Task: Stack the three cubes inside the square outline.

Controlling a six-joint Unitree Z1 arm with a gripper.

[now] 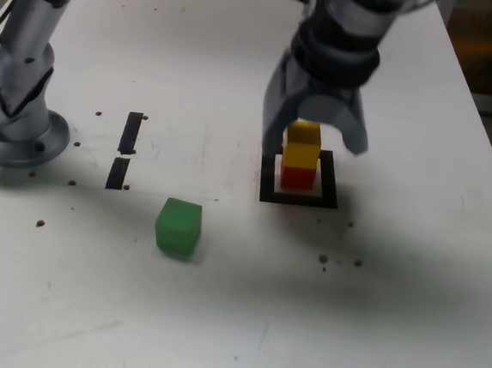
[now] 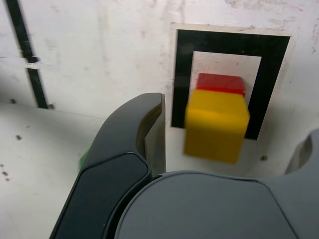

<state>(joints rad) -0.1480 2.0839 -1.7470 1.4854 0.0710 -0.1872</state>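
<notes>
- The pale surface (image 1: 423, 329) carries the whole job: two cubes are already piled up, and one is lying loose.
- The arm (image 1: 345, 38) reaches in over the pile, its wrist a little blurred in the exterior view.
- The gripper (image 1: 315, 144) is spread wide, with its fingers on either side of the upper cube and a gap between each of them and it in the wrist view; it holds nothing.
- The black square (image 1: 269, 182) lies flat under the pile, with its white middle showing around the bottom cube.
- The green cube (image 1: 177, 228) sits alone on the surface, outside the square, toward the exterior view's left and nearer that camera.
- The yellow cube (image 1: 301, 150) rests on top of the red cube (image 1: 297, 180), which stands inside the square. The two look roughly lined up, though the blur and slanted views make their exact fit hard to judge.
- The step in hand seems to be letting go of the second layer. The next move calls for lifting straight up, clear of the yellow sides, then crossing to the green cube, gripping it squarely and setting it gently on top.
</notes>
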